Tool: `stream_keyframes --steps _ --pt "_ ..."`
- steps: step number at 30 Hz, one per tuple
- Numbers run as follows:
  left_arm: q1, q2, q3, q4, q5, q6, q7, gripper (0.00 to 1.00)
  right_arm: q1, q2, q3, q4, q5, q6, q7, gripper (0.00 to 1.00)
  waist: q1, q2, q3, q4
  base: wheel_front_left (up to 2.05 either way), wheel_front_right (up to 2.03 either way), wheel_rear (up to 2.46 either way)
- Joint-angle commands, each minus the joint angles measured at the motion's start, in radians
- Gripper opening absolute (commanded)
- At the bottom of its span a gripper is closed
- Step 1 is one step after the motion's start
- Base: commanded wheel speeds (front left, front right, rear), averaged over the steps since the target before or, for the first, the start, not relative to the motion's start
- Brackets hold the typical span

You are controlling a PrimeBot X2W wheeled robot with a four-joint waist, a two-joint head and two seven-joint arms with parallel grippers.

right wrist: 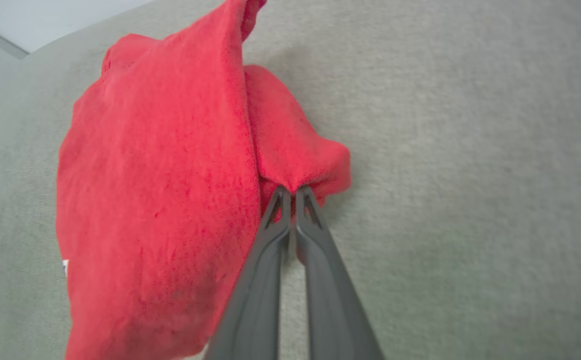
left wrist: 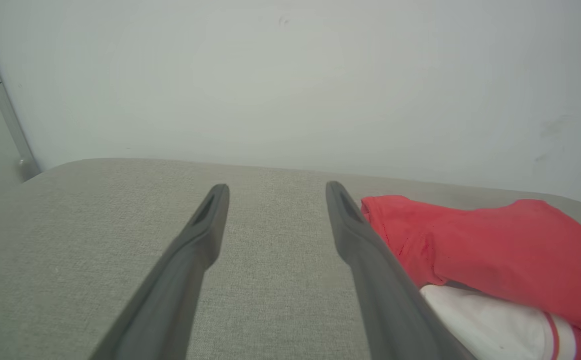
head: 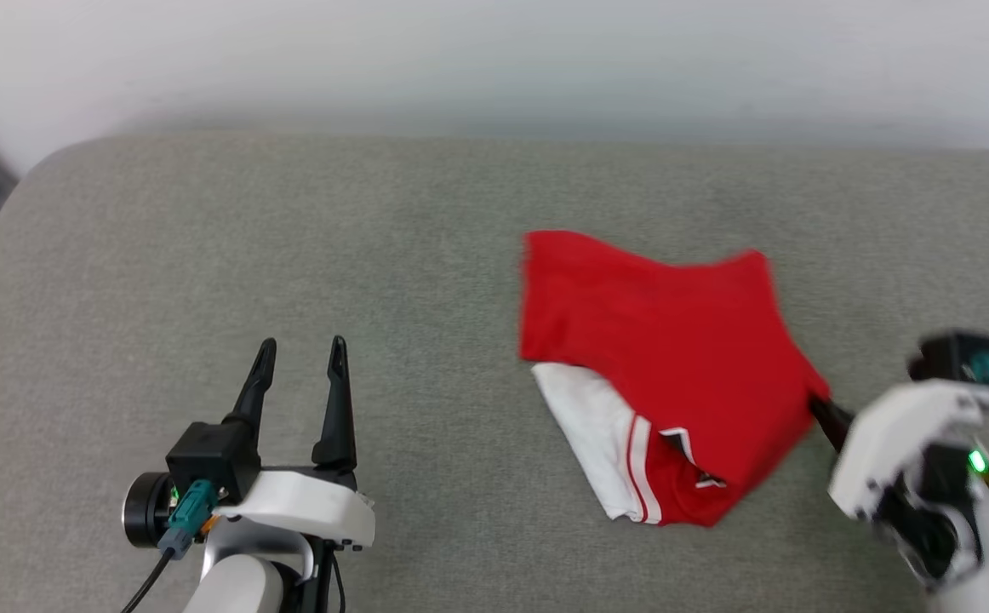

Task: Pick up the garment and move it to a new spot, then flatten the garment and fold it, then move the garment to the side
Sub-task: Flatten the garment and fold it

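While the left gripper [head: 300, 345] gapes empty, the right gripper [right wrist: 293, 192] clamps the folded red-and-white jersey shirt [head: 665, 358]. The shirt spreads left of it.

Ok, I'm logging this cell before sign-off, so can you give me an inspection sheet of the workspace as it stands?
Surface: grey fabric cushion, rounded corners.
Job's things: garment, bunched, red with white showing beneath, lying right of centre.
Clutter: nothing seen.
Grippers: left gripper open, apart from the garment; right gripper shut on the garment's right edge.
Cables: black cable with a teal plug at the left wrist.
Surroundings: pale wall behind the cushion.
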Motion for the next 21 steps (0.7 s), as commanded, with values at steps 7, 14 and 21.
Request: stream_keyframes --steps 7,14,21 --pt "0.036 0.016 0.002 -0.007 -0.013 0.01 0.014 1.0 0.236 0.08 -0.199 0.019 -0.06 -0.001 0.017 0.0 -0.0001 -0.0001 -0.028 -0.041 0.0 0.0 0.0" --pt "0.056 0.025 0.008 -0.008 -0.02 0.018 0.02 1.0 0.306 0.094 -0.202 0.012 -0.087 -0.001 -0.079 1.0 -0.0001 -0.0001 -0.045 -0.049 0.0 0.0 0.0" --pt "0.098 0.036 0.005 -0.012 -0.027 0.031 0.036 1.0 0.29 0.095 -0.217 -0.159 -0.174 0.0 -0.339 1.0 -0.0001 -0.0001 -0.094 -0.042 0.0 0.0 0.0"
